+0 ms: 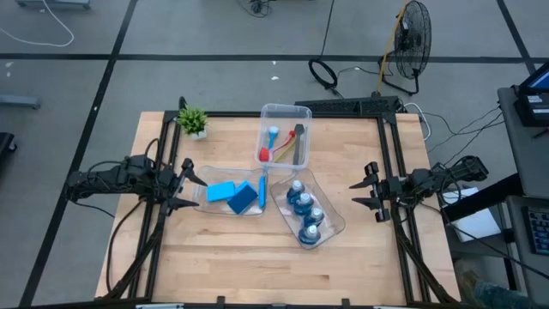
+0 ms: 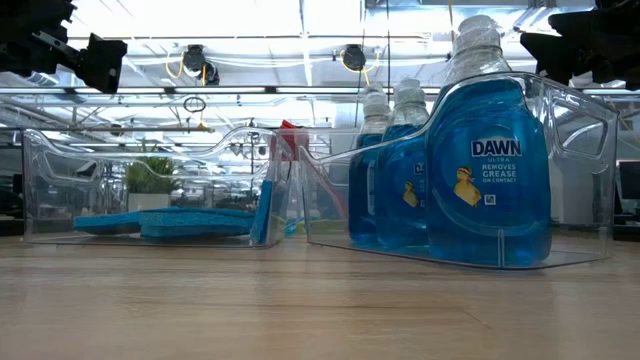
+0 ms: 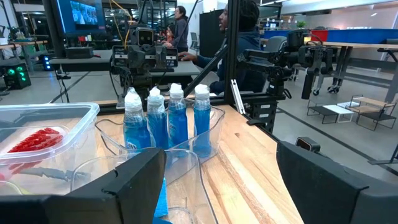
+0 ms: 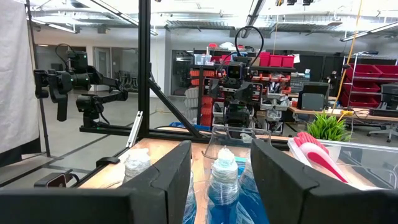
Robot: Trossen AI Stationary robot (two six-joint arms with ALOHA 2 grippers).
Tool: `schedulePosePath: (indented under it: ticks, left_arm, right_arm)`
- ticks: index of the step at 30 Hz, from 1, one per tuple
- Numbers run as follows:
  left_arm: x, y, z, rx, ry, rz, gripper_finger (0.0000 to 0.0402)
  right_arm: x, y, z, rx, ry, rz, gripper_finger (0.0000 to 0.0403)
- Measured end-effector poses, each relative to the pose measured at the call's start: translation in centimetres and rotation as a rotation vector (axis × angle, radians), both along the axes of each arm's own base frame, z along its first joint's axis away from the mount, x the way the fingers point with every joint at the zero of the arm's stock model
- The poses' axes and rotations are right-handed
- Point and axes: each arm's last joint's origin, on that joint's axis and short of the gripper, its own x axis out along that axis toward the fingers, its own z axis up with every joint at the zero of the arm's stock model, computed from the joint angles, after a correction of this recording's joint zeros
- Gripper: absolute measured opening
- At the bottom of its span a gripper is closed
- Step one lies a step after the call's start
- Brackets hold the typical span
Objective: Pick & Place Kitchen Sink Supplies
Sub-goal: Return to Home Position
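Three clear bins stand mid-table. The right bin (image 1: 333, 225) holds several upright blue-liquid bottles (image 1: 304, 210) with white caps, close up in the low view (image 2: 490, 170). Blue sponges (image 1: 233, 196) lie in the left bin (image 1: 199, 176). Thin brushes (image 1: 283, 148), among them a red one (image 3: 34, 140), lie in the far bin (image 1: 276, 112). My left gripper (image 1: 190, 183) hangs level at the table's left side, open and pointing at the bins. My right gripper (image 1: 364, 193) hangs at the right side, open, facing the bottles (image 4: 224, 180). Neither has anything between its fingers.
A small green potted plant (image 1: 193, 120) stands at the far left corner. Dark frame posts (image 1: 390, 146) run along the table's left and right sides. Bare wood lies along the near edge (image 1: 257, 275). People (image 3: 180, 25) stand in the room beyond the table.
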Motion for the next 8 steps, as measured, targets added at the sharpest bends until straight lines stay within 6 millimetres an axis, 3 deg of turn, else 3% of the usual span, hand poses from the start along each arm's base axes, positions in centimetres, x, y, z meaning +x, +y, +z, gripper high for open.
schedulePosePath:
  ticks: [8]
  left_arm:
    - [0.0, 0.0, 0.0, 0.0, 0.0, 0.0, 0.0319]
  right_arm:
    - [0.0, 0.0, -0.01, 0.0, 0.0, 0.0, 0.0155]
